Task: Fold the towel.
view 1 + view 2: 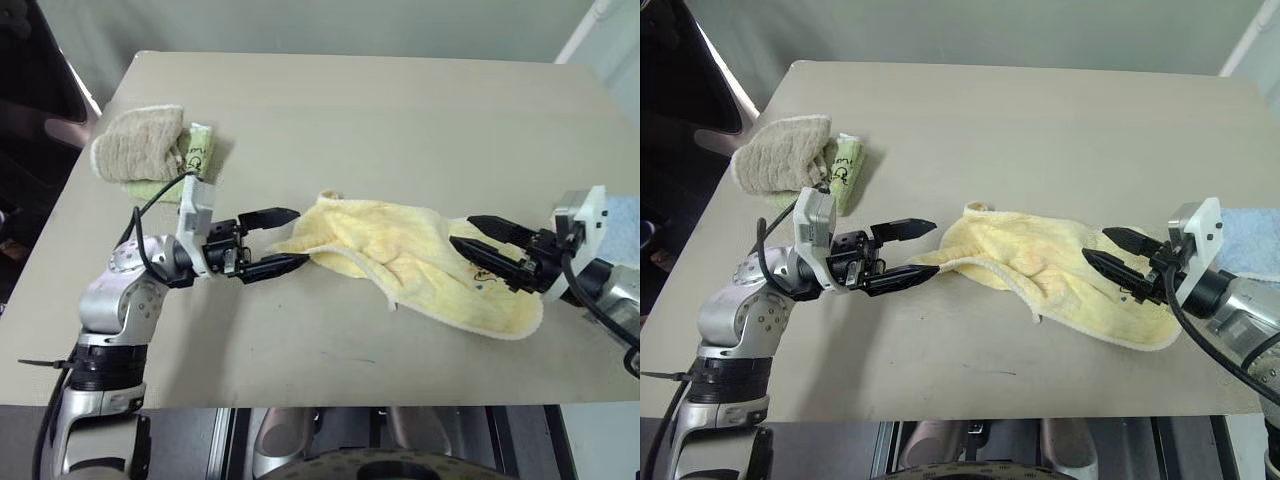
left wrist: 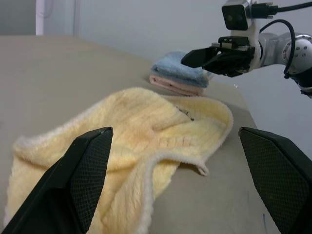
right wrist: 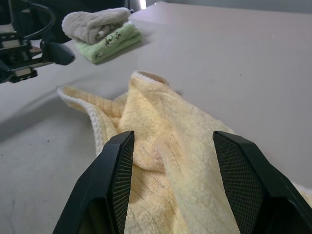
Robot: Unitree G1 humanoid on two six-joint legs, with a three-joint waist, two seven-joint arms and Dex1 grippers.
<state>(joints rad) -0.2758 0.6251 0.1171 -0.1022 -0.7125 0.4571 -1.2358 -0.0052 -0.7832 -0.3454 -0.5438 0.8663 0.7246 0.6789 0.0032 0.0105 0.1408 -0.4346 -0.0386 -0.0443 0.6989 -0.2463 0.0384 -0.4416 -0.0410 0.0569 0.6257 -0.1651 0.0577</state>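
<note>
Approaching the crumpled towel (image 1: 400,265) from both ends; our left gripper (image 1: 272,241) and right gripper (image 1: 488,245) gape empty. Next: pinch corners, spread flat.

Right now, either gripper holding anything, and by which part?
Nothing held. Left gripper and right gripper are both open at opposite ends of the crumpled pale yellow terry-cloth towel.

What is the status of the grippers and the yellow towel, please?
Left gripper open, right gripper open, one at each end. Towel crumpled on table, unfolded, not held. Nothing in the way.
</note>
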